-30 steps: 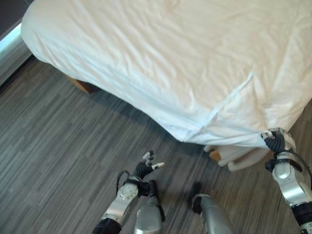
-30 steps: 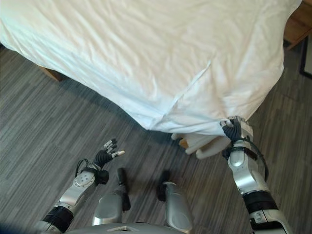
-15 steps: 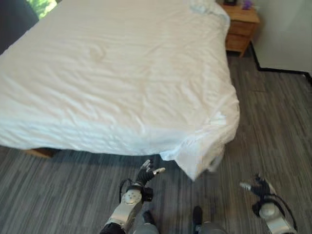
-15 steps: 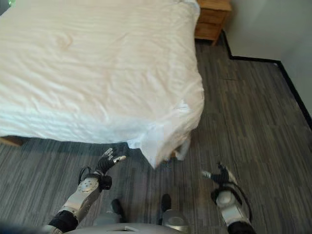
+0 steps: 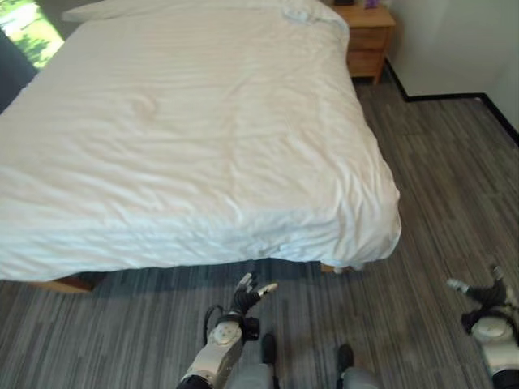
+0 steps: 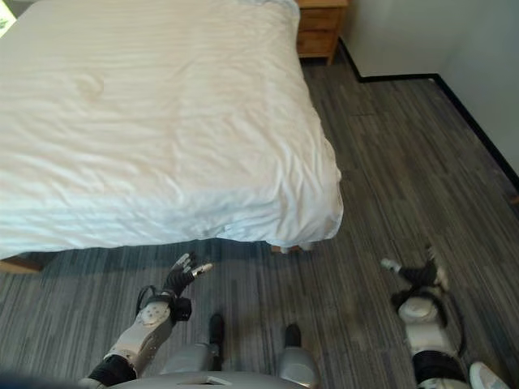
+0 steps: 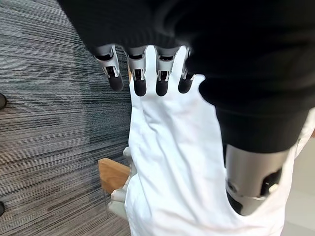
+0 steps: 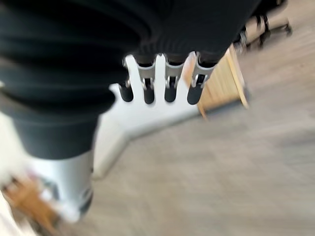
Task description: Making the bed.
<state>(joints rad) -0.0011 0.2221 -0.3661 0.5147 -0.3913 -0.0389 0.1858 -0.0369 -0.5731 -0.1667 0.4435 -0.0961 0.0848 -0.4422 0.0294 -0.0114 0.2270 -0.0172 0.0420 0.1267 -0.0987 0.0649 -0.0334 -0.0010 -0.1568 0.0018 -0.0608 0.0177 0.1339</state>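
Fingers that pinched the sheet's corner a second ago now hold nothing: the right hand [image 6: 418, 275] has let go and dropped back over the floor [image 6: 389, 162], well apart from the bed [image 5: 195, 121], its fingers straight and spread. The left hand [image 5: 246, 290] hangs loose and open too, near the foot of the bed, touching nothing. The sheet [image 6: 162, 113] lies spread over the whole bed, its near corner [image 5: 377, 235] draped down the side, with light creases across the middle. A nightstand [image 5: 371, 40] stands by the bed's far corner. I'd judge the corner step done; what's left looks like closing the right hand at the sheet again, which calls for stepping back in close.
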